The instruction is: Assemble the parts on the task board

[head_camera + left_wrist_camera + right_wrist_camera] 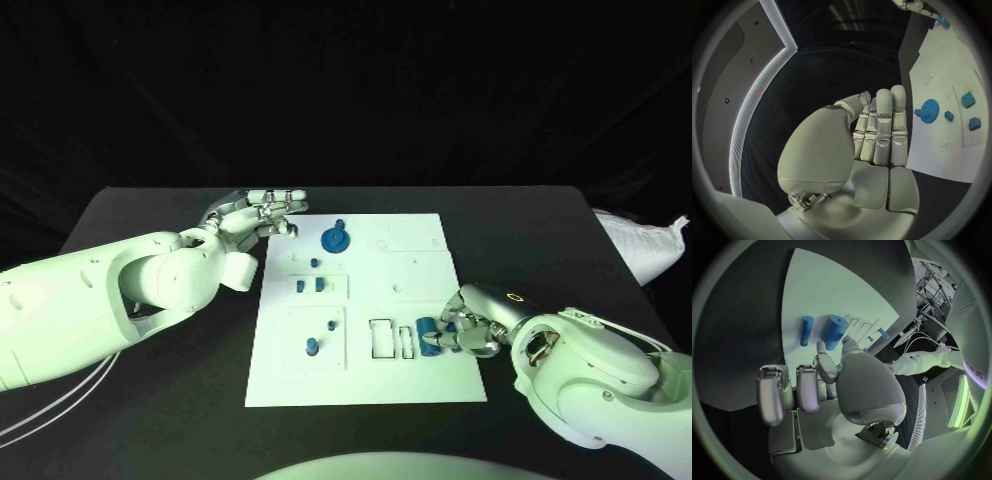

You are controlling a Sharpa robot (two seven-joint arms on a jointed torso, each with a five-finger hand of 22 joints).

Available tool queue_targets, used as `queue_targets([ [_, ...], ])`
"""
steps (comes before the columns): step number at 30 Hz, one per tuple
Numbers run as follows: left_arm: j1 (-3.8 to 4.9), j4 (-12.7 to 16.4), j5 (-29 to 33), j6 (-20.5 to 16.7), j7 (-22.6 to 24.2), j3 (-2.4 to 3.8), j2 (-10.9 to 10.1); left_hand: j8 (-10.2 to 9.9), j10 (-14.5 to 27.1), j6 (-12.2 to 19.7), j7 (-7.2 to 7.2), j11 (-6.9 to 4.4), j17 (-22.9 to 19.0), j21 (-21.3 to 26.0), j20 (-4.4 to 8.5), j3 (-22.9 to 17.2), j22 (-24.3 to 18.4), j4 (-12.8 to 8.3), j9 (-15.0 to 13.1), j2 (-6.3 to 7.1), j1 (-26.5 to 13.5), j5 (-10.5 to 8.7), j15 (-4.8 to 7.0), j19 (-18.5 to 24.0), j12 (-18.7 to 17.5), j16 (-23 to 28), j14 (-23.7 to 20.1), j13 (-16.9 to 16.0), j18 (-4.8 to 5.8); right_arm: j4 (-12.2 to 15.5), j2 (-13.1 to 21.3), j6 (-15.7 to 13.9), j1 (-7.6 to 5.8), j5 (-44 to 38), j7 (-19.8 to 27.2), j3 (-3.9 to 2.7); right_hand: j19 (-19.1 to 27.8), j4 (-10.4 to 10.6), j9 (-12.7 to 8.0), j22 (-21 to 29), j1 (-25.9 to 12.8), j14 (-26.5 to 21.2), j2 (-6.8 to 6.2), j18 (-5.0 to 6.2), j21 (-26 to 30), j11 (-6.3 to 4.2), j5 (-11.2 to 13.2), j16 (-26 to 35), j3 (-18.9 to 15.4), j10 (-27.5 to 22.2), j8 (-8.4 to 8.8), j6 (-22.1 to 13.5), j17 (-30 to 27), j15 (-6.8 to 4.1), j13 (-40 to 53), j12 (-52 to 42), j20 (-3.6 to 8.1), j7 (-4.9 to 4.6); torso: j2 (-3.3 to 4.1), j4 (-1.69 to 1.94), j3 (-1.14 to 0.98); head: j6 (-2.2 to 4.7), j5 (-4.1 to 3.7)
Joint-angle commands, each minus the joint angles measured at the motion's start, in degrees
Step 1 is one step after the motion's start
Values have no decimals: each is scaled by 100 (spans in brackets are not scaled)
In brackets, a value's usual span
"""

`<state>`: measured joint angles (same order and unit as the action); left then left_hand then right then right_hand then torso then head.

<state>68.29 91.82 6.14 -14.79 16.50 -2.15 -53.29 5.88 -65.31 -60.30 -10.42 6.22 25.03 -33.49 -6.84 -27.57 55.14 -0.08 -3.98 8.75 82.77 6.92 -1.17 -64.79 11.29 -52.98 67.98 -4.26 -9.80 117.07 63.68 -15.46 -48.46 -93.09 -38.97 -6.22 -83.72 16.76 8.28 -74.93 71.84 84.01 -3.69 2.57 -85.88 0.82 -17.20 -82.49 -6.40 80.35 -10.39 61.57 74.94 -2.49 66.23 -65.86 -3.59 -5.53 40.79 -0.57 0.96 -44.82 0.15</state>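
The white task board lies in the middle of the black table. A blue gear sits near its far left corner, and small blue pieces stand in slots further down its left side. My left hand hovers off the board's far left corner, fingers straight, holding nothing. My right hand is at the board's right edge. Its thumb and one finger are around the near end of a thick blue cylinder, not yet gripping it. A thin blue peg lies beside it.
Two empty narrow rectangular slots lie just left of the cylinder. A white bag sits at the table's right edge. Bare black table surrounds the board on all sides.
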Motion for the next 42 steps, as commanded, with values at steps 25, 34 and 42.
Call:
queue_targets([
  [25,-4,34,22,159,-3,3,-4,15,49,-16,-5,-10,-15,31,19,66,-13,7,8,-45,-53,24,15,16,36,-22,-12,8,-65,-475,-469,238,221,-114,-301,2,-205,-15,106,-974,-7,347,185,-105,-43,-6,-72,-33,-77,-17,-109,-27,55,-56,131,-72,14,18,-4,-6,4,-27,32],
  [34,-8,36,22,172,-8,3,-8,15,49,-16,-5,-10,-15,31,19,66,-13,7,8,-45,-53,24,15,16,36,-22,-12,8,-65,-381,-409,-206,226,-36,-298,-4,-233,-29,236,-1014,273,353,389,-115,-70,-38,-565,-55,-32,50,-205,17,92,-84,327,-179,39,50,-12,-7,-3,-17,35],
  [42,-17,37,22,175,-9,3,-16,15,53,-13,-4,-10,-18,34,18,71,-14,5,8,-47,-56,25,15,17,40,-23,-14,9,-65,-53,-270,-671,161,335,-244,-50,-258,-21,288,-1047,304,356,415,-124,-92,-45,-805,-65,-68,67,-225,5,107,-90,383,-186,46,56,-10,0,6,8,13],
])
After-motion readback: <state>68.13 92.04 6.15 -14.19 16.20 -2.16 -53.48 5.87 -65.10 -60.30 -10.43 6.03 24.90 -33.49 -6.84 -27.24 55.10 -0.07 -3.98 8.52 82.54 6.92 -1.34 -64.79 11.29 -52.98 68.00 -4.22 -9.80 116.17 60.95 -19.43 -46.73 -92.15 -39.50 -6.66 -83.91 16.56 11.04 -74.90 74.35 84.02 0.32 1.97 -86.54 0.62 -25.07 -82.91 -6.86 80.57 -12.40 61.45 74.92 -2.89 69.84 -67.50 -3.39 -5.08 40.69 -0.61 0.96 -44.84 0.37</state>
